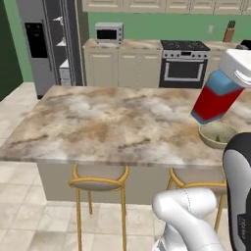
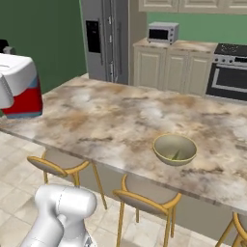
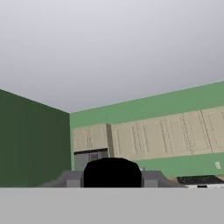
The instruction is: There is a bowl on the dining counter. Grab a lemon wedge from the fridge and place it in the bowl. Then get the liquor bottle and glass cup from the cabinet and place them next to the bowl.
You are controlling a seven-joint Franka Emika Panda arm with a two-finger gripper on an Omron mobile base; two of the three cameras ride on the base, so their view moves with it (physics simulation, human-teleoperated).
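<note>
My gripper (image 1: 231, 78) is shut on the liquor bottle (image 1: 214, 100), which has blue shoulders and a red body. It hangs tilted above the dining counter (image 1: 112, 122), nearer me than the olive-tan bowl (image 1: 217, 135) and off to one side of it. In the right base view the bottle (image 2: 25, 99) hangs at the left edge in my gripper (image 2: 8, 89), far left of the bowl (image 2: 174, 148). A thin green sliver, perhaps the lemon wedge (image 2: 177, 155), lies in the bowl. The hand view shows the bottle's black cap (image 3: 112, 171) between the fingers (image 3: 70, 178). The glass cup is out of view.
The grey fridge (image 1: 49, 44) stands at the back left with white shelves showing. Cream cabinets (image 1: 147, 5) hang above a worktop with a microwave (image 1: 109, 33) and an oven (image 1: 184, 66). Yellow-framed stools (image 1: 98, 184) line the counter's near edge.
</note>
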